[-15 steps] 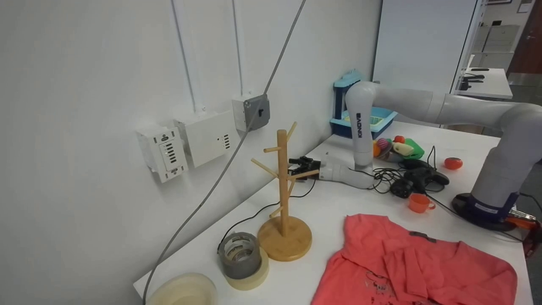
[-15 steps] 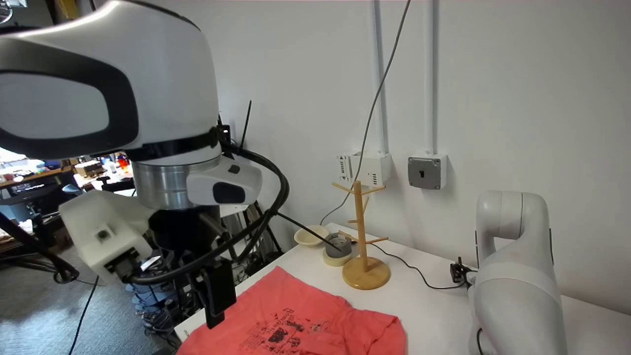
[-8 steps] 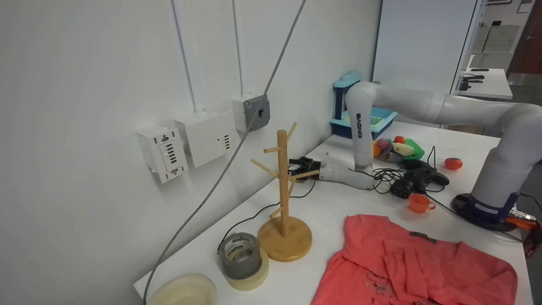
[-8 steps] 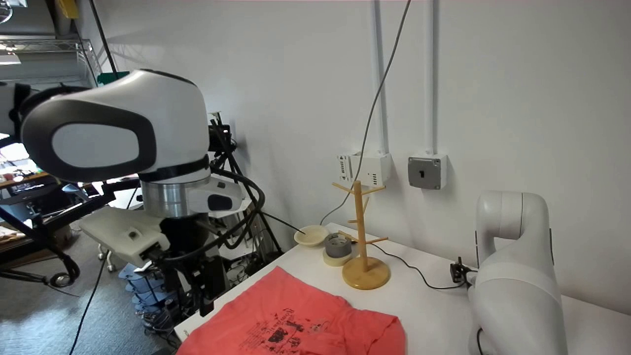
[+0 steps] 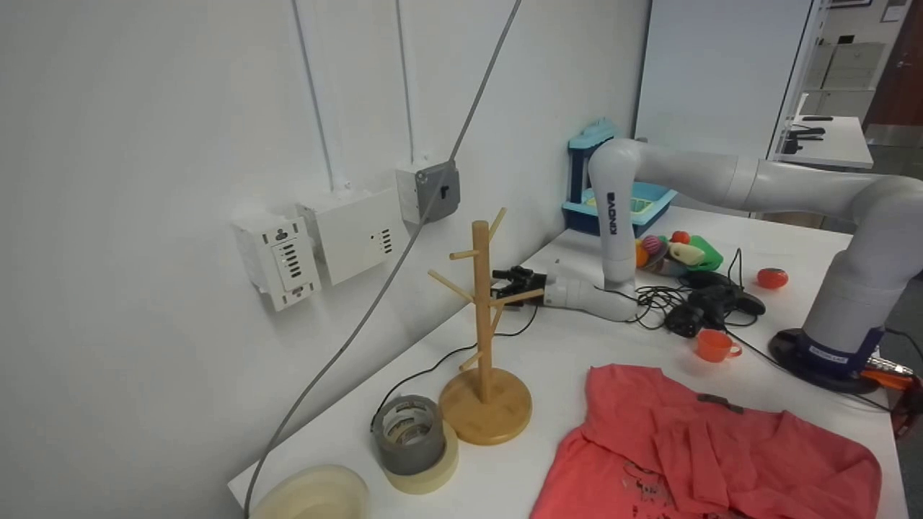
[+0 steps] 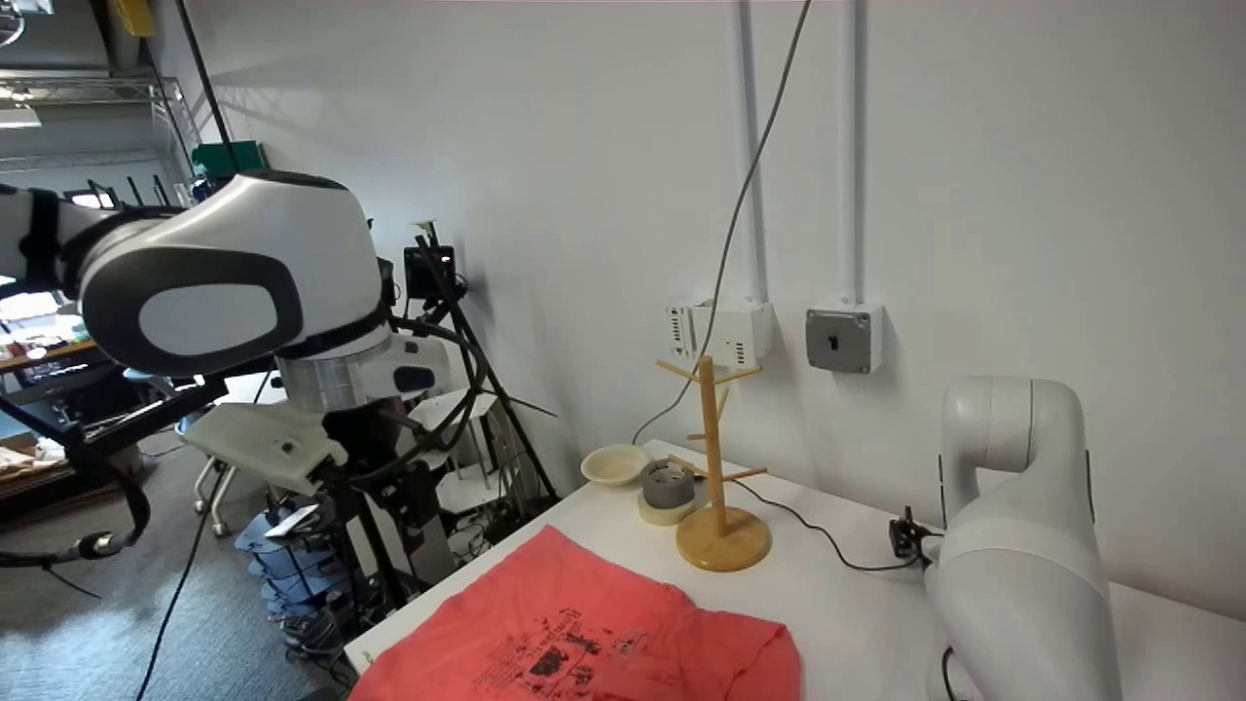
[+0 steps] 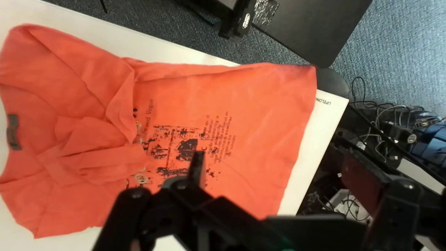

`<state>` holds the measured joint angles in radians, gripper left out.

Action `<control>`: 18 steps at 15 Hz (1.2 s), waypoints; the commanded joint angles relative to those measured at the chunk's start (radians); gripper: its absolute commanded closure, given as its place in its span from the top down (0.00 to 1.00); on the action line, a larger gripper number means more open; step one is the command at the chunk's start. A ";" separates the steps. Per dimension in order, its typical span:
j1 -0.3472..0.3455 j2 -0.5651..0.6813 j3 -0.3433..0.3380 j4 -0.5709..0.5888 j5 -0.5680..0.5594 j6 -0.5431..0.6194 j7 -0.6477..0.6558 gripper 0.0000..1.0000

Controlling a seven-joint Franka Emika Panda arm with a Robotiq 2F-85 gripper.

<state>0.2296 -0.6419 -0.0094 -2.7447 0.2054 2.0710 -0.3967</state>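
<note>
White arm (image 6: 321, 224): comes in from the left in an exterior view, above the carpet (image 6: 107, 604).
Claw (image 7: 273, 164): fingers (image 7: 198, 170) spread wide; it hangs clear of the cloth near the table end, in the wrist view with one finger across the shirt's print and the other past the edge.
Table end (image 6: 608, 526): slants back towards the wall; in the wrist view a white strip shows between it and the hem.
Shirt (image 7: 264, 111): coral red, spread beside the claw, hem towards the table end, one corner lapping over the long side, cloth bunched near the collar.
Tabletop (image 6: 866, 643): white surface runs between the shirt and the mug stand, then on to the grey arm.
Wall (image 6: 584, 292): bounds the table at the back.
Grey arm (image 6: 1022, 574): takes up the right of an exterior view.
Bowl (image 6: 615, 465): cream, close to the table end; its inside looks plain.
Grey tape (image 5: 414, 458): stacked on beige tape (image 5: 433, 477).
Mug stand (image 5: 484, 324): upright, just beside the tape.
Blue tub (image 5: 580, 218): against the wall, a pale yellow-green rack (image 5: 639, 205) inside.
Toy pile (image 5: 685, 252): near the tub.
Orange cup (image 5: 714, 346): near the shirt, handle to the right; contents cannot be made out.
</note>
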 commanded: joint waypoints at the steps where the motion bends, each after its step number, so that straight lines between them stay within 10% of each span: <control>1: 0.003 0.000 -0.003 0.001 -0.002 -0.002 0.002 1.00; 9: 0.000 0.133 0.035 0.022 -0.033 0.074 0.039 1.00; 12: 0.087 0.110 0.147 -0.001 0.020 0.090 0.132 1.00; 18: 0.109 0.372 0.214 0.146 -0.017 0.304 0.158 1.00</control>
<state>0.3377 -0.4051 0.1930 -2.6854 0.2044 2.3020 -0.2571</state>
